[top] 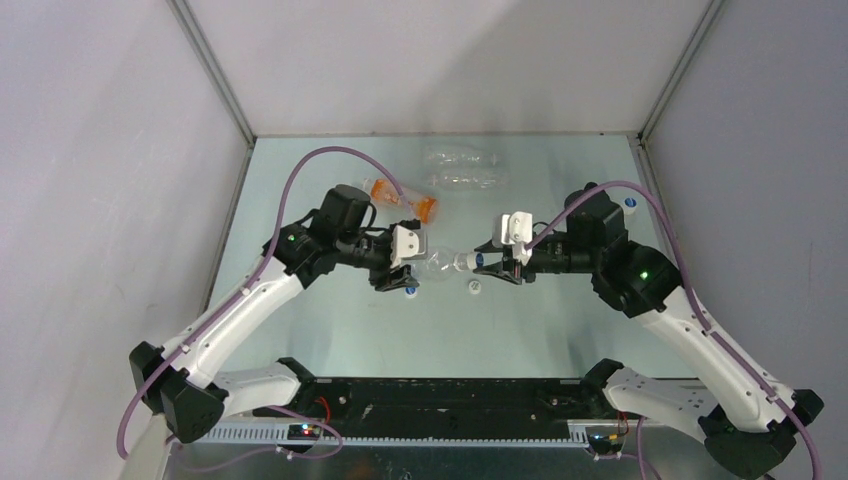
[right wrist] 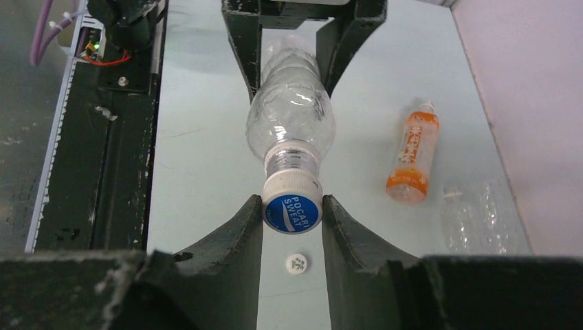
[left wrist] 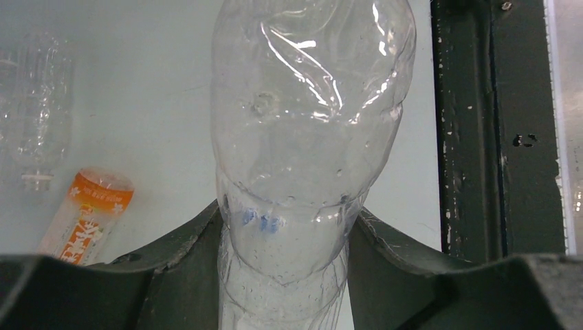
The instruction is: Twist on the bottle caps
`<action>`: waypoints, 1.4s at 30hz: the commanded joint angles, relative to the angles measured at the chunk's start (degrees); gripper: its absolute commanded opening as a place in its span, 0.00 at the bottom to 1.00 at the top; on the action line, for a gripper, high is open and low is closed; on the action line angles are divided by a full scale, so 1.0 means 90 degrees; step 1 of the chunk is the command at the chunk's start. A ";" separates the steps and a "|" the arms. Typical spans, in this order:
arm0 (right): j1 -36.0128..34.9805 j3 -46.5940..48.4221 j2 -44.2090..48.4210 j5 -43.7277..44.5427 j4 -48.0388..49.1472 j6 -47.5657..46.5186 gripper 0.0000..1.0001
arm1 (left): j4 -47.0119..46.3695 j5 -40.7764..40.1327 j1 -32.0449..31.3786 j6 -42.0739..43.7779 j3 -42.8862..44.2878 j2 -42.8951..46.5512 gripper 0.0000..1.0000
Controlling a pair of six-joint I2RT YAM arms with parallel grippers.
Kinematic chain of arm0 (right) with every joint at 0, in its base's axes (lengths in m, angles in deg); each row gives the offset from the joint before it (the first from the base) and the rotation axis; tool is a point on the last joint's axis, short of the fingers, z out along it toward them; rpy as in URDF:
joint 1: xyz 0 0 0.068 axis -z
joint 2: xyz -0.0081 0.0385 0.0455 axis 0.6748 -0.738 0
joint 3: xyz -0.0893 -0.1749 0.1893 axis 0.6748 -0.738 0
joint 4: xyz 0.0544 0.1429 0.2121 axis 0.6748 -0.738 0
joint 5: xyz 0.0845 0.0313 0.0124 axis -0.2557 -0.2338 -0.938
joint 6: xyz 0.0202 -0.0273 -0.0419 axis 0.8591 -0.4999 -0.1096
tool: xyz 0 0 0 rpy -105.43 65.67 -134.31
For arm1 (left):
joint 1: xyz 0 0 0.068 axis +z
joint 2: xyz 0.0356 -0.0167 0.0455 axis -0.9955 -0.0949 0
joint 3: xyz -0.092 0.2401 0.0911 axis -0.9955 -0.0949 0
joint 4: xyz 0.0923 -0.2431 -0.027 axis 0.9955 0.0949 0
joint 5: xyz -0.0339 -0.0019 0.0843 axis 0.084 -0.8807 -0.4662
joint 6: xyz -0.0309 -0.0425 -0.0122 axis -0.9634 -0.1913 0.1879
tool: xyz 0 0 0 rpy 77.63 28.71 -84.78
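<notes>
L gripper [top: 408, 268] clenching the body of the held bottle [right wrist: 290, 117], keeping it horizontal above the table [top: 330, 330], neck pointing at the R arm. R gripper [right wrist: 292, 212] pinching the blue-topped cap [right wrist: 292, 208] sitting on that neck. Both sets of jaws closing on their items, neither released. Cap looking square on the threads, tightness not showing; judging this as mid-screw. Remaining, by my read: spare clear bottles [top: 462, 168] lying at the back, appearing uncapped; orange-label bottle [right wrist: 412, 155] lying nearby, cap status unclear. Loose white cap [right wrist: 296, 263] lying on the table just below the held one, loose blue cap [top: 411, 291] lying under L gripper. Est. early-to-mid task
</notes>
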 commanded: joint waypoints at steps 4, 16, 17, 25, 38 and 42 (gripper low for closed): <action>-0.0119 0.0073 -0.0196 -0.0502 0.0152 -0.0680 0.00 | -0.0263 0.0668 -0.0080 -0.0121 0.0302 0.0013 0.00; -0.0300 -0.0084 -0.0430 -0.0516 -0.0213 -0.1807 0.00 | -0.0095 0.1148 -0.0136 -0.0110 0.0572 -0.0249 0.00; -0.0344 -0.0103 -0.0447 -0.0478 -0.0288 -0.1892 0.00 | 0.0035 0.1152 -0.0141 -0.0051 0.0656 -0.0275 0.00; -0.0631 -0.0111 -0.0593 -0.0065 -0.0492 -0.2465 0.00 | 0.1192 0.1097 -0.0159 0.0464 0.1256 -0.0662 0.00; -0.0732 -0.0115 -0.0839 -0.0354 0.0103 -0.0714 0.00 | -0.0309 0.0347 -0.0386 -0.0443 0.0521 -0.0208 0.00; -0.0596 -0.0110 -0.0989 -0.0412 0.0513 0.1406 0.00 | -0.1948 -0.0630 -0.0573 -0.0860 -0.0359 0.0558 0.00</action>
